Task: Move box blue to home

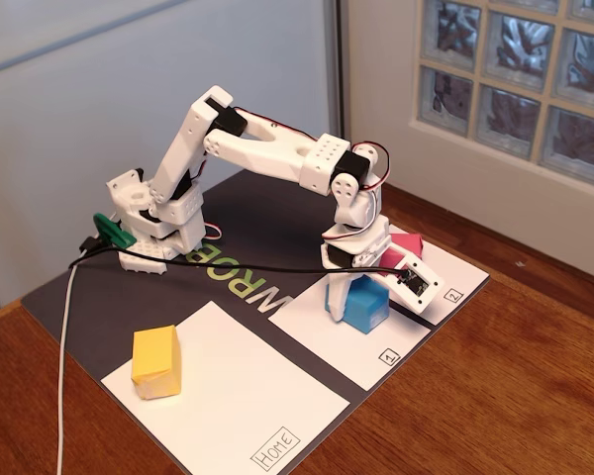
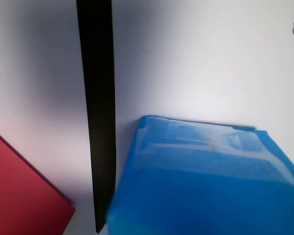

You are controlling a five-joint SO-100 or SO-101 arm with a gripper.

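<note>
The box blue (image 1: 368,307) rests on the smaller white sheet labelled 1 (image 1: 322,332), at that sheet's far end. My gripper (image 1: 356,305) is lowered over it. One white finger (image 1: 334,297) stands against the box's left side, and the other finger is hidden behind the box. In the wrist view the box blue (image 2: 206,181) fills the lower right, close and blurred, and no fingers show. Home (image 1: 247,396) is the large white sheet in front, with its label at the near corner.
A yellow block (image 1: 156,362) sits on home's left part. A pink block (image 1: 406,243) (image 2: 19,191) lies just behind the gripper on the sheet labelled 2 (image 1: 445,272). A black cable (image 1: 208,265) runs across the dark mat. The arm's base (image 1: 153,233) stands at the back left.
</note>
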